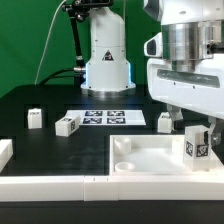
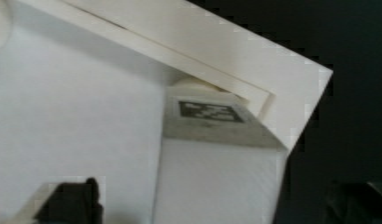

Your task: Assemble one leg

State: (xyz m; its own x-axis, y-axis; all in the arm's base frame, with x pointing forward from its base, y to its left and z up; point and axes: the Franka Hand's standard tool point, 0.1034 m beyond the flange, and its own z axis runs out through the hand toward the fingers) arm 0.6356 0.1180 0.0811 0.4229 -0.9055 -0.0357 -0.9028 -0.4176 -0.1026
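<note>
A: Standing at lower right of the exterior view, on the tray point(image 1: 140, 160): the leg point(image 1: 196, 143), upright, long axis vertical, tag facing the camera.

B: Best approached straight down, centred over the leg. Gripper point(image 2: 214, 205) fingers point(image 2: 67, 200) spread apart, holding nothing.

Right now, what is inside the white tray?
One leg stands upright in the tray at the exterior view's right, and an empty round socket shows. The leg covers whatever socket lies beneath it.
</note>
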